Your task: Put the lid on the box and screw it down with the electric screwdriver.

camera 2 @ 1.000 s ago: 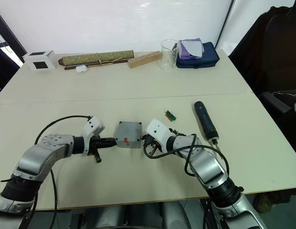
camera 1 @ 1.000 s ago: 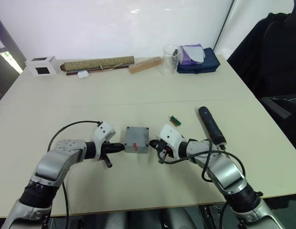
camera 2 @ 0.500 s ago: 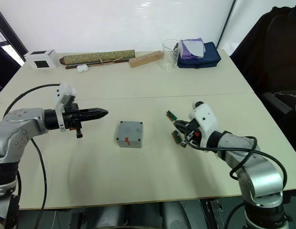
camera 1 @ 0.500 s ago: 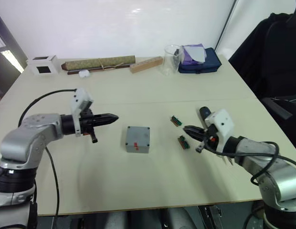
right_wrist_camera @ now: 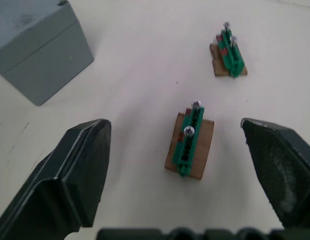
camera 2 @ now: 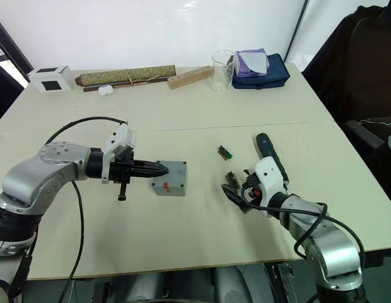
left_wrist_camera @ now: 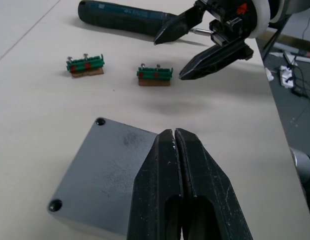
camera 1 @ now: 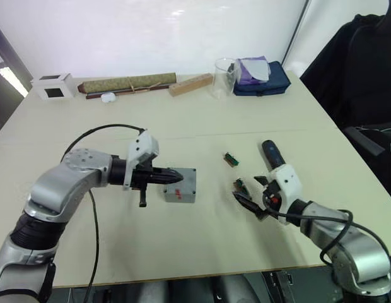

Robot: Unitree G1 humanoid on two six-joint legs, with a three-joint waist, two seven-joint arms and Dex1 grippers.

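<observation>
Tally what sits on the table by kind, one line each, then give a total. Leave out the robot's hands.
Grey box with lid: 1
Green screw holders: 2
Electric screwdriver: 1
White cube: 1
Rolled scroll: 1
Small white case: 1
Wooden block: 1
Clear beaker: 1
Blue pouch: 1
Total: 10
</observation>
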